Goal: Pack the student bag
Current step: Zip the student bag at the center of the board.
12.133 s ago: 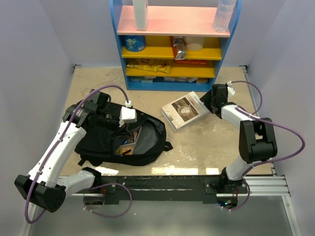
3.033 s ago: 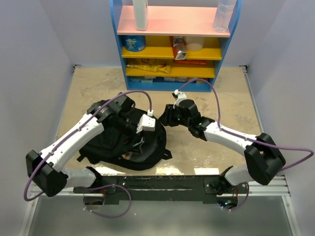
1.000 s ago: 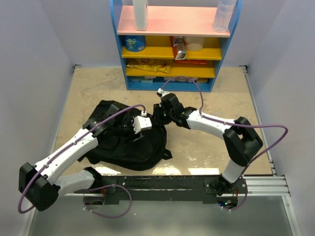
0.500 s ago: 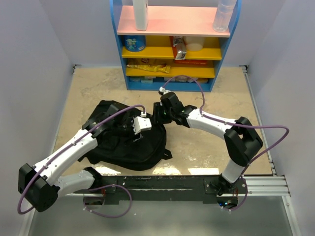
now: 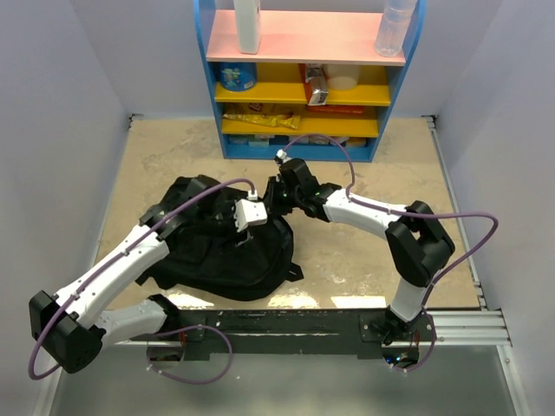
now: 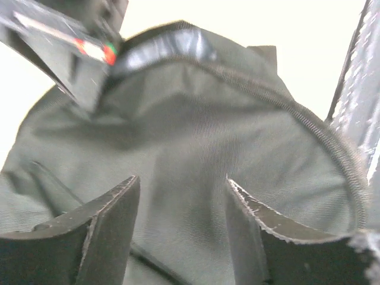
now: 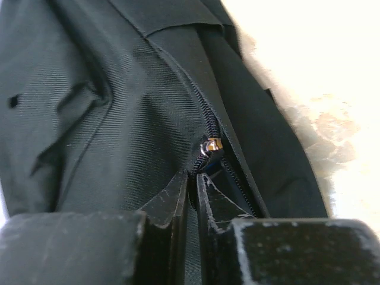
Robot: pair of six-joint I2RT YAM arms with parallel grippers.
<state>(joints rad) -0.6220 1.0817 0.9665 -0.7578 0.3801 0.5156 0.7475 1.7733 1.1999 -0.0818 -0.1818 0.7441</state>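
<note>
From above, you see the student bag [image 5: 217,260] lying on the left half of the table [image 5: 364,251], in front of the shelf [image 5: 303,78]. Your left gripper [image 5: 240,230] is over the bag's upper right part, and the right gripper [image 5: 276,198] is at its far right corner.

In the left wrist view, your left gripper [image 6: 181,228] is spread wide with nothing between its fingers, just above the bag's [image 6: 196,154] fabric.

In the right wrist view, your right gripper [image 7: 193,196] is pinched almost closed on the zipper pull [image 7: 208,145] of the bag [image 7: 89,119].
</note>
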